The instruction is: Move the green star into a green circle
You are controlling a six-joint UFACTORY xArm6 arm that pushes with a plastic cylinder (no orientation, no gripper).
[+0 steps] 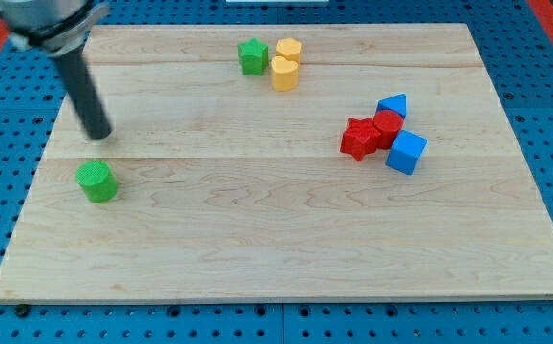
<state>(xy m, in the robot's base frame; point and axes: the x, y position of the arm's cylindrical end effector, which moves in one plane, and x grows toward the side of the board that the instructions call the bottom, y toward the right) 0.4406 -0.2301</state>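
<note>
The green star [252,55] lies near the view's top, just left of two yellow blocks. The green circle [96,181] sits at the view's left, far from the star. My tip [99,134] rests on the board just above the green circle, a short gap apart from it, and far left of and below the star.
A yellow hexagon [288,50] and a yellow heart-shaped block [284,73] touch beside the star. At the view's right a red star [358,139], a red block [387,125], a blue triangle [393,104] and a blue cube [406,152] cluster together. The wooden board [276,248] lies on a blue pegboard.
</note>
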